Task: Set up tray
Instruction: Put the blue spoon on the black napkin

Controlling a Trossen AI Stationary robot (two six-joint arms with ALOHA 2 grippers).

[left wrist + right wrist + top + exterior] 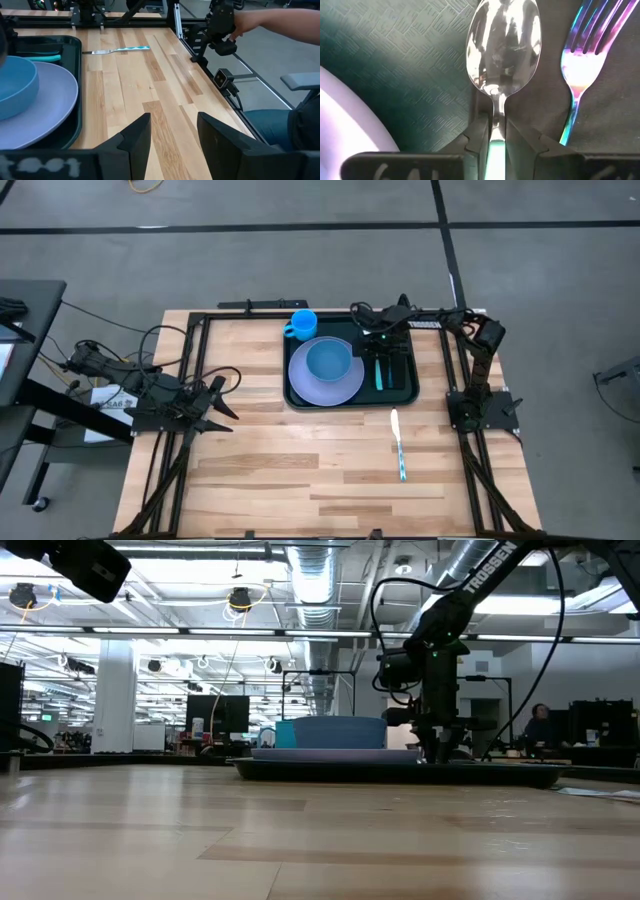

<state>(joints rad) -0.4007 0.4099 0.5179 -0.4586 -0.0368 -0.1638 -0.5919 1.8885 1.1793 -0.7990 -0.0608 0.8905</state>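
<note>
The dark green tray (298, 396) lies at the table's far middle. It carries a lavender plate (318, 388) with a blue bowl (328, 360) on it, and a blue cup (302, 325) at its far left corner. My right gripper (381, 352) points down over the tray's right part, part open around a teal-handled spoon (504, 47). The spoon lies flat beside a rainbow-tinted fork (580, 65). My left gripper (172, 132) waits open at the table's left side, with nothing between its fingers. My right gripper has the spoon's thin neck (493, 107), just behind the bowl where the teal handle starts, between its two fingers. The fingers (479, 132) come from above, pointing down, one on each side of the handle. The spoon lies flat on the tray, bowl up.
The fork lies on a flat black rectangle (612, 115) in the tray's right part. A teal-handled knife (398, 442) lies on the bare wood nearer than the tray. A person's arm (280, 22) reaches to a black device beyond the table's near edge. The near half of the table is open wood.
</note>
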